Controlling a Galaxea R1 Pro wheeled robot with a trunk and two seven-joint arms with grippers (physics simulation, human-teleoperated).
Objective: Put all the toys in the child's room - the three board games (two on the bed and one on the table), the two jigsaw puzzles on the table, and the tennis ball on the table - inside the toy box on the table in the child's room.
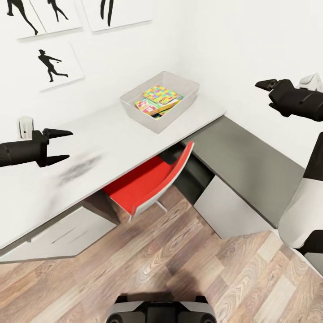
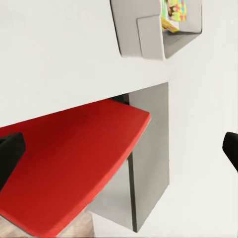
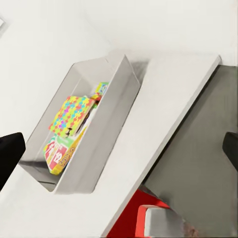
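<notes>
Two grippers, left (image 1: 63,145) and right (image 1: 270,94), are held open and empty; toys are seen inside the toy box (image 1: 179,110) at twelve o'clock.

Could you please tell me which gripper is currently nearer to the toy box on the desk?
Judging by the head view, the right gripper, raised off the toy box's right side beyond the desk edge. The left gripper hovers over the desk's near-left end, farther away.

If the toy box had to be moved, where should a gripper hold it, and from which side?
Probably the toy box rim on its long wall facing the red chair, approached from above: the top is open, the wall is thin and upright, and the puzzle box lies lower inside.
</notes>
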